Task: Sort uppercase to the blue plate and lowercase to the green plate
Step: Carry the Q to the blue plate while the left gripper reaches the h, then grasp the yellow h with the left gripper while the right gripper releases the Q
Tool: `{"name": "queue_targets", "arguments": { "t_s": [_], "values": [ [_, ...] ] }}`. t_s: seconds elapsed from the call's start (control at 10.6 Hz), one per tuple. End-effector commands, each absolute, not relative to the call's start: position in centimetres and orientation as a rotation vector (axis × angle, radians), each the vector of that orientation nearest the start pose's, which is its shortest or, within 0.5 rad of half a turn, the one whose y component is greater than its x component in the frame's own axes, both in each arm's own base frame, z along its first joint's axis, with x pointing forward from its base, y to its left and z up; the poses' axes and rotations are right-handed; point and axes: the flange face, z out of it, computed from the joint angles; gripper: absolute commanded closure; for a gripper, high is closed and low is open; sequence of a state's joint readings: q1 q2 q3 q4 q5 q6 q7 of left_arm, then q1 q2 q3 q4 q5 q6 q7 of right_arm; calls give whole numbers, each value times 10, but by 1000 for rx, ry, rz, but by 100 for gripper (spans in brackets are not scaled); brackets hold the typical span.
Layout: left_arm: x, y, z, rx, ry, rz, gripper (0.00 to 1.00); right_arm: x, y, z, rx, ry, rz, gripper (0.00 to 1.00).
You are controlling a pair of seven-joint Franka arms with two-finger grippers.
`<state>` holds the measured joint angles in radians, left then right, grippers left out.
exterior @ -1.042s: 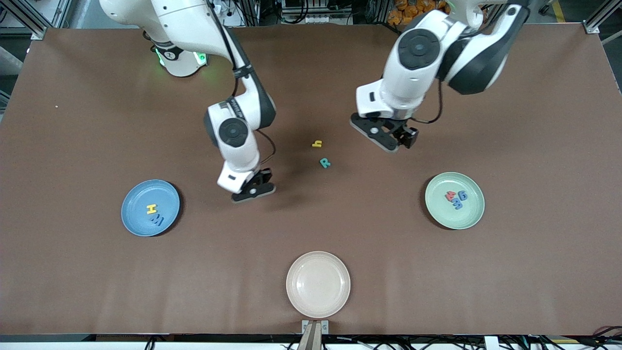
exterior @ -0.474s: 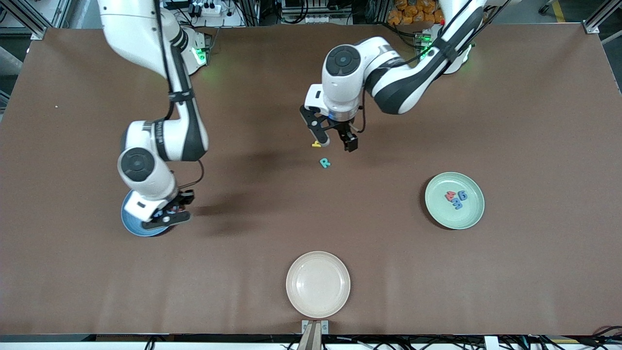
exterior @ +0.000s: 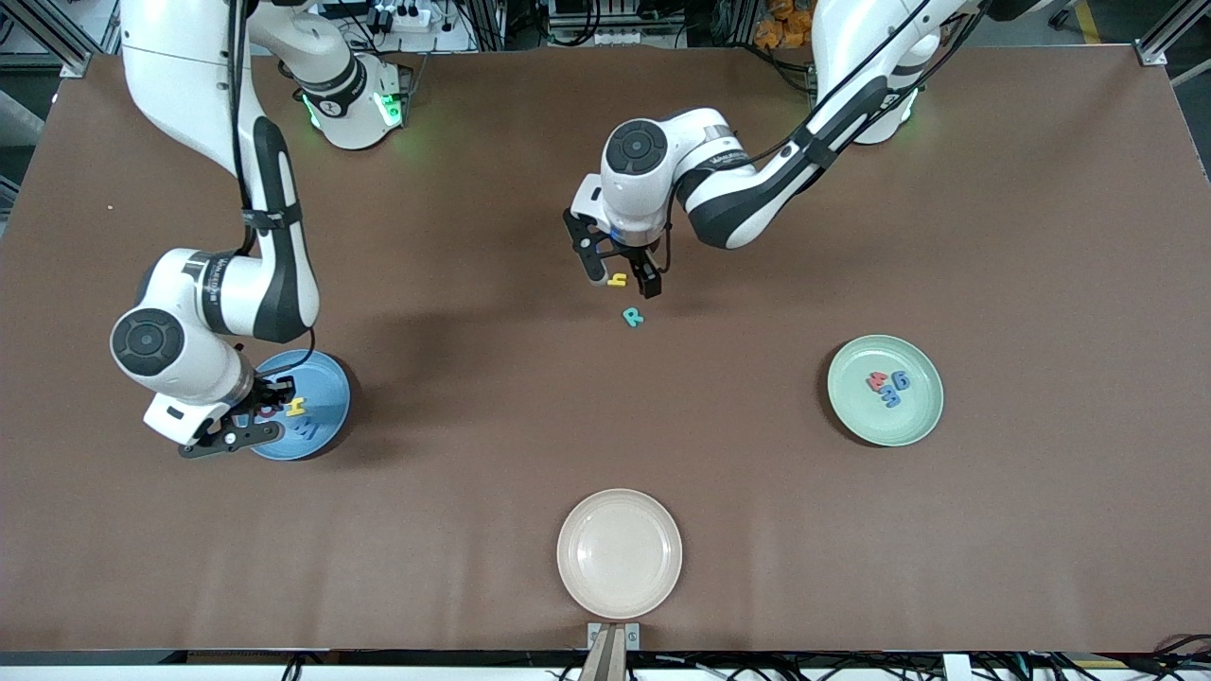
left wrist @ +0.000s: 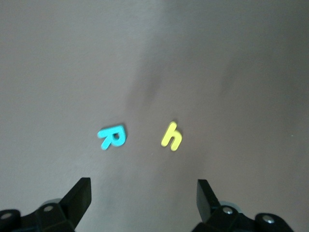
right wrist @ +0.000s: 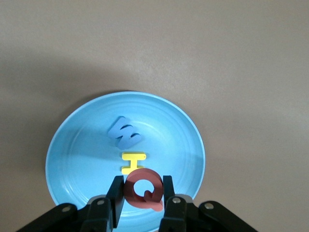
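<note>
Now red Q [right wrist: 143, 189] sits pinched in right end effector [right wrist: 141, 194]

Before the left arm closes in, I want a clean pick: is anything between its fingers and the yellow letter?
Yes, the teal R. The left gripper hangs open directly over the yellow letter, fingers either side. The teal R lies beside it, apart, on bare table, also between the lines of the fingers.
</note>
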<state>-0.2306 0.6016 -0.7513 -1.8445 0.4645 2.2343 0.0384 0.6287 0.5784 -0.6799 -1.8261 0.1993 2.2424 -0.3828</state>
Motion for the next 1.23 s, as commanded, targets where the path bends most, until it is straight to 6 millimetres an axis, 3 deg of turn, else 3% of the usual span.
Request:
{"name": "queue_targets", "arguments": {
  "t_s": [0.0, 0.09, 0.19, 0.28, 1.14],
  "values": [
    [371, -519, 246, -2531, 1935, -1, 8, 636, 13, 274, -3268, -489, 182, 70],
    [363, -524, 237, -2514, 1961, 6, 11, 631, 11, 271, -3255, -477, 240, 58],
    [359, -524, 229, -2488, 1979, 11, 13, 628, 10, 269, -3235, -452, 279, 37],
    [356, -522, 223, -2465, 1992, 19, 16, 624, 11, 266, -3195, -403, 315, 3],
    [339, -528, 187, -2253, 2148, -74, 27, 627, 26, 265, -3134, -318, 287, 0]
  ]
}}
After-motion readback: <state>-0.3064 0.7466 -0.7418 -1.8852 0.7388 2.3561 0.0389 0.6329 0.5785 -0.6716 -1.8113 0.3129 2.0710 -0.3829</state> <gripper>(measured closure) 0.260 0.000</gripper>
